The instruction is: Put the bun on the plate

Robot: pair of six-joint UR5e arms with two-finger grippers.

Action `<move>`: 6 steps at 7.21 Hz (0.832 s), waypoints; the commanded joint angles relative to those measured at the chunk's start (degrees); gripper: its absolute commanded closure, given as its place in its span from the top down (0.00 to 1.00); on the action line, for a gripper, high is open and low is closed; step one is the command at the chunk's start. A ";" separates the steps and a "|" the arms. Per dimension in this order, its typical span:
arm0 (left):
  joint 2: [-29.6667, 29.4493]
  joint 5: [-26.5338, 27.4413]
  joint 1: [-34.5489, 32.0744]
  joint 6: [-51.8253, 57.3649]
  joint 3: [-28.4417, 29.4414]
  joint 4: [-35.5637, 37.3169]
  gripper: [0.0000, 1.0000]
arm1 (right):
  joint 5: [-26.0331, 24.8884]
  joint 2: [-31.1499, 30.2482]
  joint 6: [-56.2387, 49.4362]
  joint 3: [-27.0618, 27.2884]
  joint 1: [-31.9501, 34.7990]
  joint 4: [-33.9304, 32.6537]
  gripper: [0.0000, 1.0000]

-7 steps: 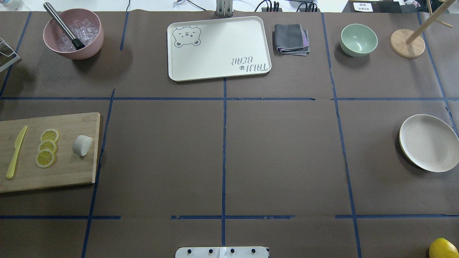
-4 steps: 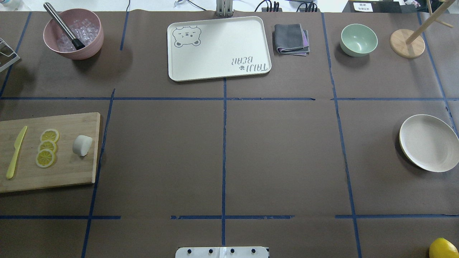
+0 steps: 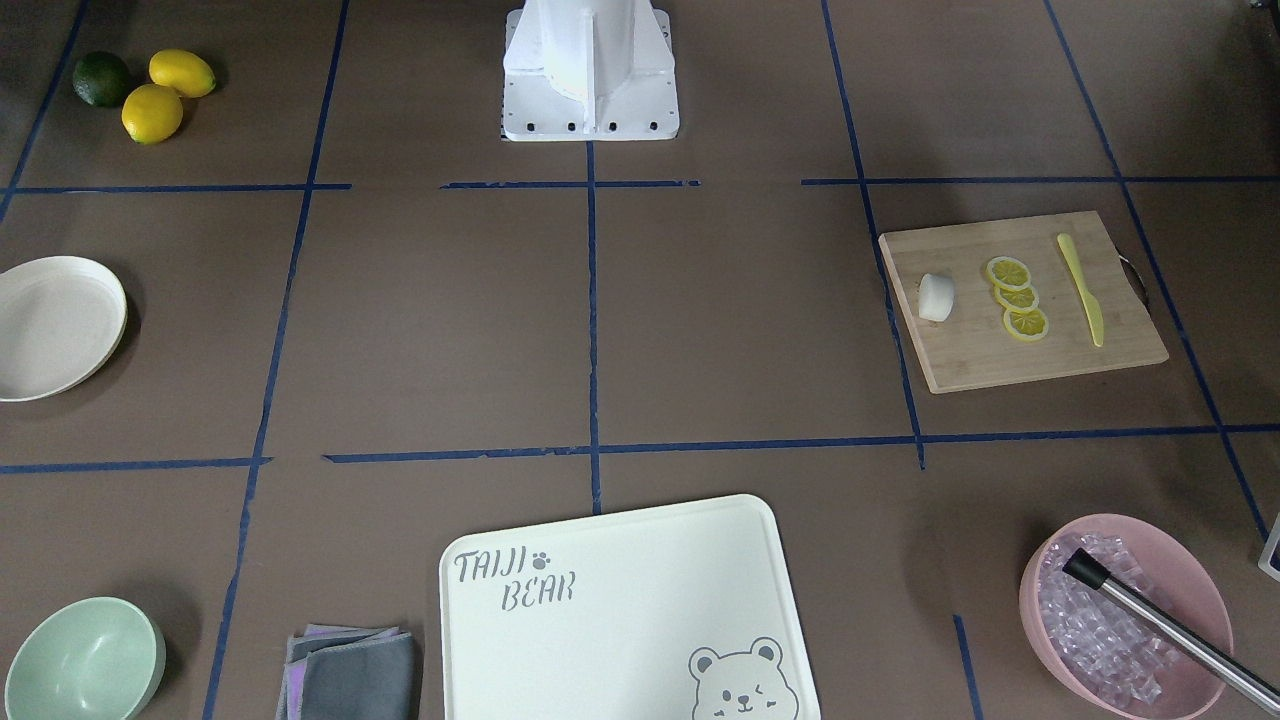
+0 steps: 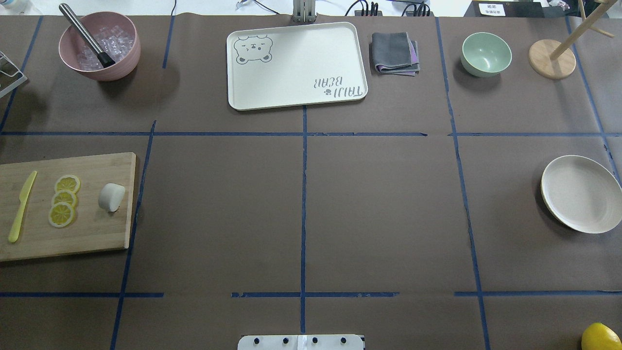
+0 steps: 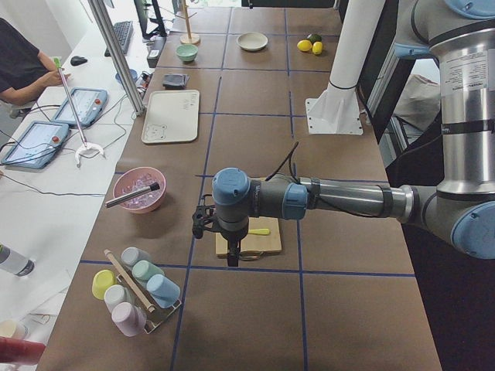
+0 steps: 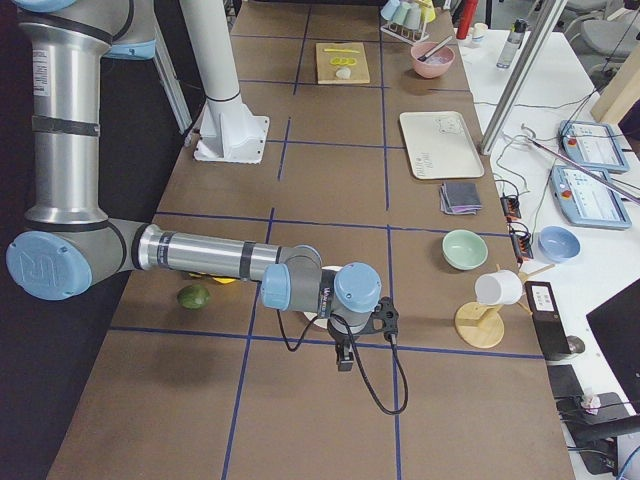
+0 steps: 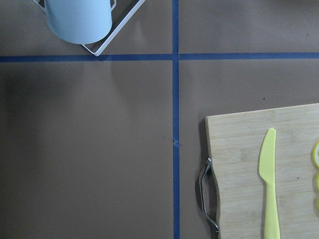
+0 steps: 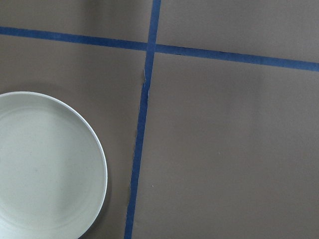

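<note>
The white bun (image 4: 112, 197) lies on the right end of a wooden cutting board (image 4: 87, 233) at the table's left, beside three lemon slices (image 4: 63, 199); the front-facing view shows the bun (image 3: 936, 297) too. The cream plate (image 4: 580, 193) sits empty at the far right edge, also seen as the plate (image 3: 50, 325) and in the right wrist view as the plate (image 8: 45, 164). My left gripper (image 5: 232, 255) hangs over the board's outer end. My right gripper (image 6: 343, 358) hangs beside the plate. Only the side views show them, so I cannot tell whether either is open or shut.
A yellow knife (image 4: 22, 206) lies on the board. At the back stand a pink bowl of ice (image 4: 99, 46), a bear-printed tray (image 4: 296, 65), a folded cloth (image 4: 394, 53), a green bowl (image 4: 486, 53) and a wooden stand (image 4: 551, 58). A cup rack (image 7: 94, 22) stands past the board.
</note>
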 commanded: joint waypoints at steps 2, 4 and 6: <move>0.03 -0.29 0.99 -0.08 0.08 -0.17 1.00 | 0.09 0.32 0.00 0.21 0.00 0.15 1.00; -0.23 -0.38 0.99 -0.17 -0.01 -0.26 1.00 | 0.09 0.41 0.09 0.04 0.00 0.24 1.00; 0.30 -0.38 1.17 0.10 0.43 -4.89 1.00 | 2.35 0.85 3.91 -0.32 -1.39 0.24 1.00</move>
